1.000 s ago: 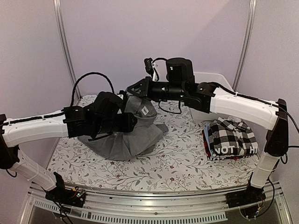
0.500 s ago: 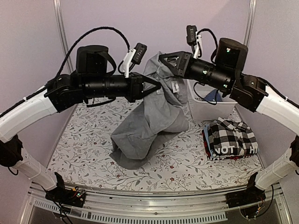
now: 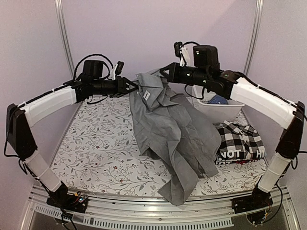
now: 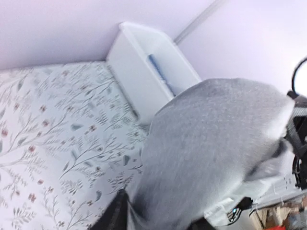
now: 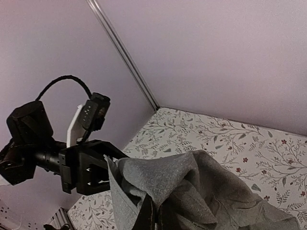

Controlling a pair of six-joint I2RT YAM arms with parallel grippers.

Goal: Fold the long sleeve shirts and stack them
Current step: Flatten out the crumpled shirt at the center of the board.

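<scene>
Both arms are raised high, with the forearms held nearly level and turned toward each other. The left gripper (image 3: 132,86) and the right gripper (image 3: 162,73) are held near one another, the right one clamped on the grey shirt (image 3: 168,124), the left one opening.

I'm working a robot lab cell here: plain lilac panel walls (image 3: 144,33), metal corner posts (image 3: 64,43), left arm (image 3: 48,103) and right arm (image 3: 259,98) bolted to an aluminium rail (image 3: 158,203), floral tablecloth (image 3: 96,148), white bin (image 3: 218,109).
</scene>
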